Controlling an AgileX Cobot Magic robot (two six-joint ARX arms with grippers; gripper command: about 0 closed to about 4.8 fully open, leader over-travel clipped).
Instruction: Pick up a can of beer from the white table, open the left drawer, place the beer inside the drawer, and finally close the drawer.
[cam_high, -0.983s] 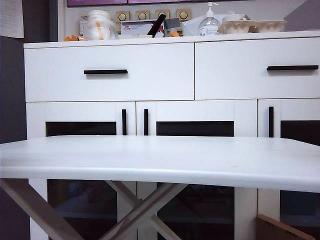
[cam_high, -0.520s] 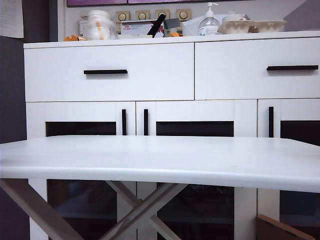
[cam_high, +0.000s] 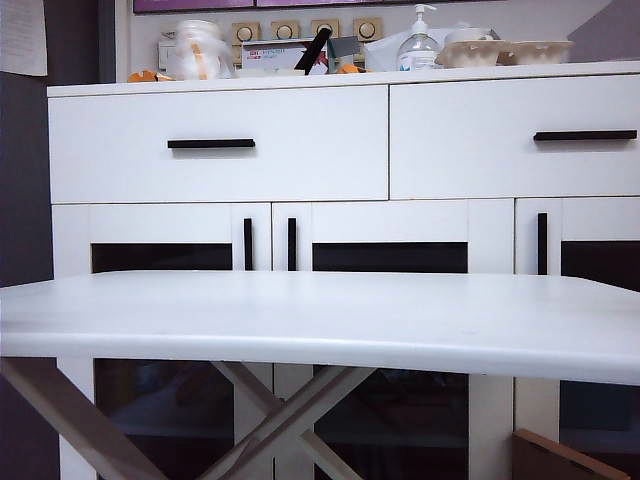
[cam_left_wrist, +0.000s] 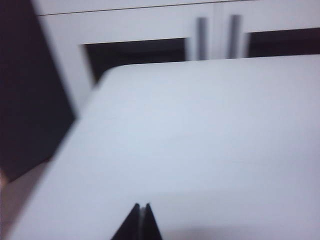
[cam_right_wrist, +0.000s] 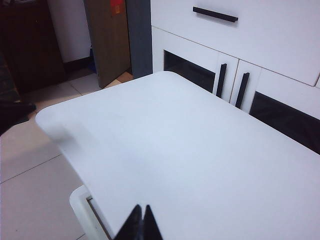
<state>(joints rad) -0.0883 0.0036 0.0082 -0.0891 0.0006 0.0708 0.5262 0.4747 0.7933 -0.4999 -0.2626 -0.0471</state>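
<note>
The can of beer is out of view in every frame. The white table (cam_high: 320, 320) fills the lower half of the exterior view, its top bare. Behind it the left drawer (cam_high: 220, 145) sits flush in the cabinet, its black bar handle (cam_high: 211, 143) level. Neither arm shows in the exterior view. In the blurred left wrist view, my left gripper (cam_left_wrist: 141, 206) is shut with nothing in it, above the table (cam_left_wrist: 200, 140) near a rounded corner. My right gripper (cam_right_wrist: 141, 207) is shut and empty too, over the table's edge (cam_right_wrist: 65, 145), with the left drawer (cam_right_wrist: 260, 30) beyond.
The right drawer (cam_high: 515, 135) is flush too. On the cabinet top stand a clear pump bottle (cam_high: 418, 45), egg cartons (cam_high: 510, 50) and a white jar (cam_high: 198, 50). Glass-fronted doors (cam_high: 390, 255) lie behind the table. A brown board (cam_right_wrist: 112, 40) leans beside the cabinet.
</note>
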